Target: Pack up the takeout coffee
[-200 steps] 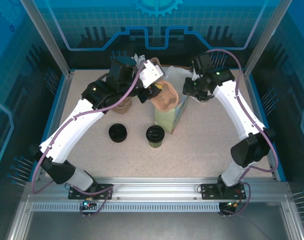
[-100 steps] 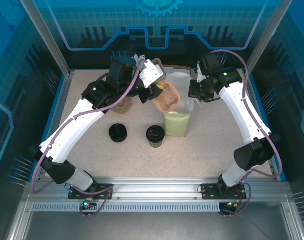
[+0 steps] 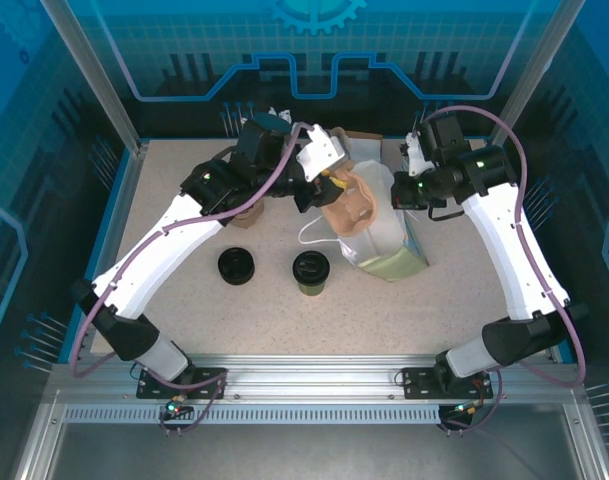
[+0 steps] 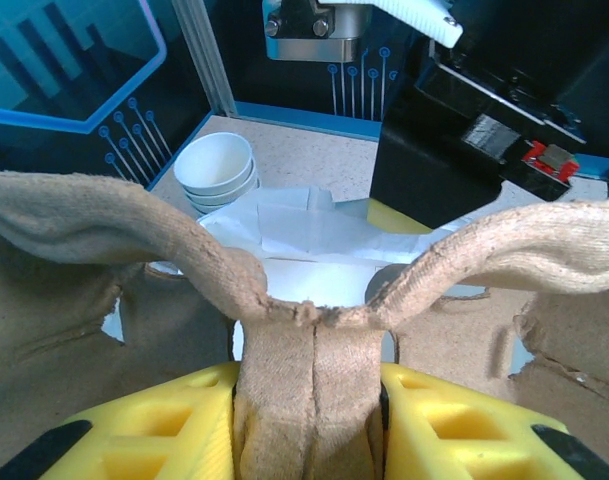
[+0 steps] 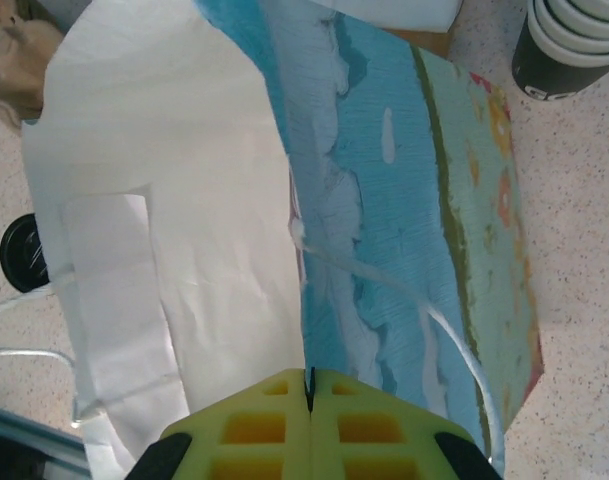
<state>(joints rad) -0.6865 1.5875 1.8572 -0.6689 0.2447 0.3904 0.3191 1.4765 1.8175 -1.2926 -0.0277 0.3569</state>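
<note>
Two takeout coffee cups with black lids stand on the table, one (image 3: 311, 270) showing pale green sides, the other (image 3: 236, 266) to its left. Both grippers are apart from them. My left gripper (image 3: 324, 190) (image 4: 309, 395) is shut on the middle fold of a brown pulp cup carrier (image 3: 346, 205) (image 4: 104, 230), held at the paper bag's mouth. My right gripper (image 3: 404, 190) (image 5: 309, 385) is shut on the paper bag's rim. The paper bag (image 3: 384, 245) (image 5: 414, 200) leans over, white inside, blue and green outside. One black lid (image 5: 24, 255) shows past the bag.
A stack of white-and-black lidless cups (image 5: 574, 40) stands by the bag's far side. Stacked white cups (image 4: 217, 170) sit beyond the carrier. A brownish round thing (image 3: 246, 214) lies partly under the left arm. Frame posts and blue walls ring the table (image 3: 184, 330).
The right gripper closed on the bag's rim and pulled it right, tipping the bag over. The left gripper carried the carrier right, following the bag's mouth.
</note>
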